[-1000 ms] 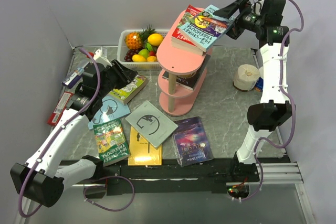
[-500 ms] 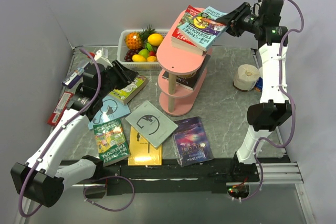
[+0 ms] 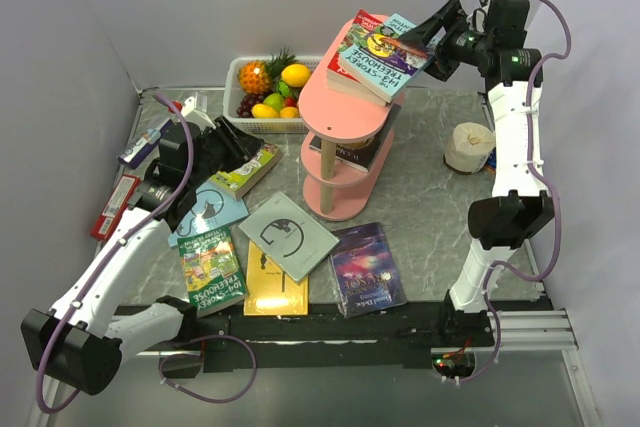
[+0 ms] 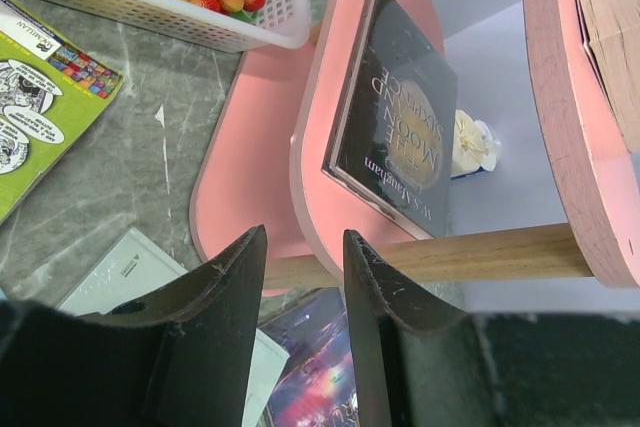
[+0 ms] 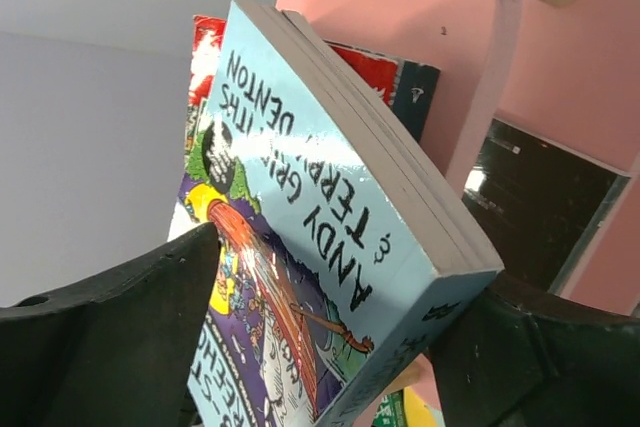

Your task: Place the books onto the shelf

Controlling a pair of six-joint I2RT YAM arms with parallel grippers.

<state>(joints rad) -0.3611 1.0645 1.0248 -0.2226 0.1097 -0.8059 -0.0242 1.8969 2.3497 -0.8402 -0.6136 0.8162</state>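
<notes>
The left pincer is hovering with its fingers apart, gripping nothing. The shelf is standing just ahead, and loose books are lying beside it. The right pincer is straddling the blue book, which is overhanging the top tier's edge. It is not clamping, as its fingers are wide open.

Glossy paper covers on the books, matt pink shelf with pale wooden posts, veined grey stone-look table.

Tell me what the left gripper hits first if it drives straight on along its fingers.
Probably the shelf: the left gripper points at the pink rim of its middle tier, the one holding the dark book. Depth is unclear.
</notes>
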